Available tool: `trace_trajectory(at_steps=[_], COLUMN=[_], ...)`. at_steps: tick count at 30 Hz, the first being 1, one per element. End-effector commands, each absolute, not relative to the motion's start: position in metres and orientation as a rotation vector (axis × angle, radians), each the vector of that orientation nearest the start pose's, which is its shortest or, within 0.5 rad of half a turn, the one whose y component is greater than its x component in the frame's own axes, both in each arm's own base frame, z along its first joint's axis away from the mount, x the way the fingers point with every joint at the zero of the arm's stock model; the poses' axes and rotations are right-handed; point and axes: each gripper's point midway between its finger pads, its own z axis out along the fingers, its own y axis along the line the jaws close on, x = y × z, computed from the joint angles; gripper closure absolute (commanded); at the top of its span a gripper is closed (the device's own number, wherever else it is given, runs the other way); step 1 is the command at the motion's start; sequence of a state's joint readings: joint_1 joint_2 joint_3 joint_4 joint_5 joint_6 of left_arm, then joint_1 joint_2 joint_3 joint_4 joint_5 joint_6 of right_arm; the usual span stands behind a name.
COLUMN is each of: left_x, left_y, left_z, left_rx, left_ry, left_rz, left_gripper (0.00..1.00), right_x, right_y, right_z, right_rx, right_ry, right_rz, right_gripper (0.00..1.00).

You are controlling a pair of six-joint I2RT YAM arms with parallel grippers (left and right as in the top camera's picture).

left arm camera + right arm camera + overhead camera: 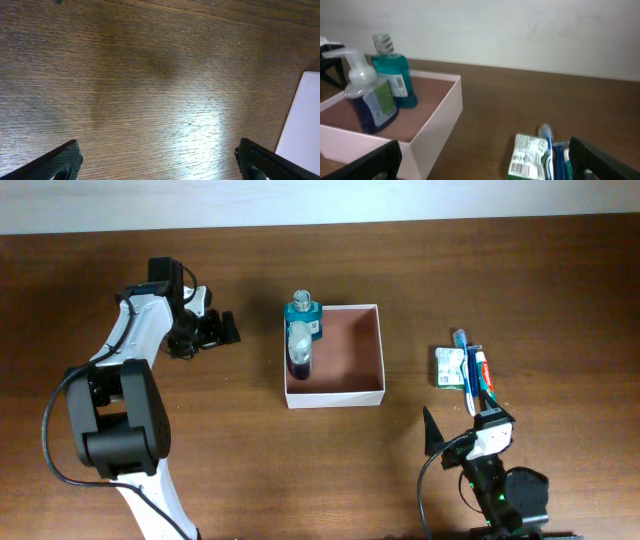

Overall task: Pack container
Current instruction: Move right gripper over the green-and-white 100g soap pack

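Observation:
The container (350, 350) is a square, shallow, white-walled box with a reddish-brown inside, mid-table. A teal bottle (302, 315) and a dark blue pump bottle (299, 355) stand inside along its left wall. My left gripper (212, 332) hovers left of it, open and empty. The left wrist view shows its fingertips (62, 161) wide apart over bare wood, with the container wall (300, 132) at the right edge. My right gripper (462, 430) is open near the front right. In its own view it faces the container (437, 117), the teal bottle (395, 75) and the pump bottle (370, 100).
A green-and-white packet (449, 367), a blue toothbrush (463, 362) and a toothpaste tube (480, 372) lie together on the wood right of the container, just ahead of my right gripper. The packet (527, 157) and toothbrush (547, 142) sit between the right fingers' line of view.

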State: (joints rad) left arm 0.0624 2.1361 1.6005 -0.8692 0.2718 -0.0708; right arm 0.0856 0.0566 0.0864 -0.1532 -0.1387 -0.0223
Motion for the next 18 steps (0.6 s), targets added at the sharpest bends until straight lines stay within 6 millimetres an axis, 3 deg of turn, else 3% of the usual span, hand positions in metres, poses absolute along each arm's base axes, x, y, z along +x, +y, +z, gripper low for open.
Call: trace_trajectory(at_steps=[1,6,13,18], left_x=[0.445,0.445,0.445,0.445], left_y=[-0.017,-0.017,-0.017,-0.017], left_z=[0.028,0.028,0.028,0.028], left_rx=[-0.147,-0.146,-0.147,-0.146], left_ry=[2.940,2.940,2.940,2.940], left_rz=[-0.391,-0.391,-0.391,-0.391], left_gripper=[0.01,0.01,0.01,0.01], right_x=[0.240,0.257,0.299,0.325], right_y=[0.033,0.031,0.031,0.033], right_z=[0.214,0.230,0.233,0.227], right_rx=[-0.125,-0.117,-0.125,-0.129], right_ry=[1.651,1.867,2.255,2.426], right_rz=[0.126,0.114,0.089,0.087], right_gripper=[0.02,0.02,0.02,0.02])
